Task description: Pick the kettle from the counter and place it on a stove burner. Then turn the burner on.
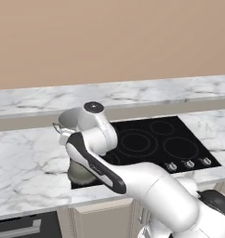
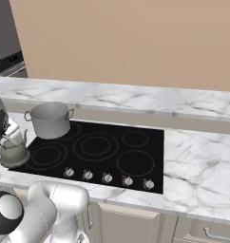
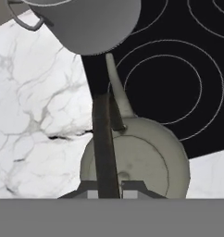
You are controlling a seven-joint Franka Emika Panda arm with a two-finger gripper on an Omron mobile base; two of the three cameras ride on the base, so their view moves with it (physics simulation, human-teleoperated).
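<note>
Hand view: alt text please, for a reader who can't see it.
The gripper is closed on the dark handle of the olive-grey kettle, whose spout points toward a steel pot by the black cooktop. The pot sits beyond; the marble counter lies alongside.

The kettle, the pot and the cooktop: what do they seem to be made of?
The kettle looks like matte olive-grey metal or enamel: dull, faintly mottled skin, no sharp reflections. Its handle is dark, perhaps plastic or coated metal. The pot appears to be brushed steel: pale grey with a soft sheen. The cooktop seems to be black glass: flat, smooth, with thin printed rings.
</note>
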